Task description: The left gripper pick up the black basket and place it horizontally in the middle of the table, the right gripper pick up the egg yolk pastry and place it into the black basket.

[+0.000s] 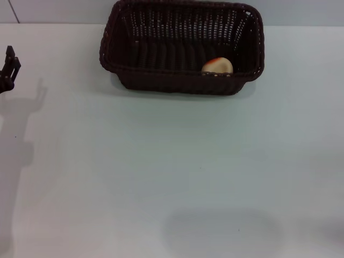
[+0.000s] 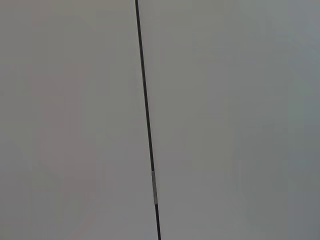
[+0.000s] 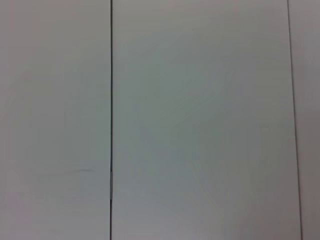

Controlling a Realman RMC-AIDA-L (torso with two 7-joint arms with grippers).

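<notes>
The black basket (image 1: 181, 47) stands lengthwise across the far middle of the white table (image 1: 172, 177) in the head view. The egg yolk pastry (image 1: 217, 65) lies inside it, at the near right corner, pale tan with a reddish patch. My left gripper (image 1: 9, 70) shows only as a black claw tip at the far left edge, well away from the basket. My right gripper is out of view. Both wrist views show only plain pale panels with thin dark seams.
A wall runs behind the table's far edge (image 1: 54, 23). Soft shadows lie on the table at the left (image 1: 21, 134) and near the front (image 1: 220, 231).
</notes>
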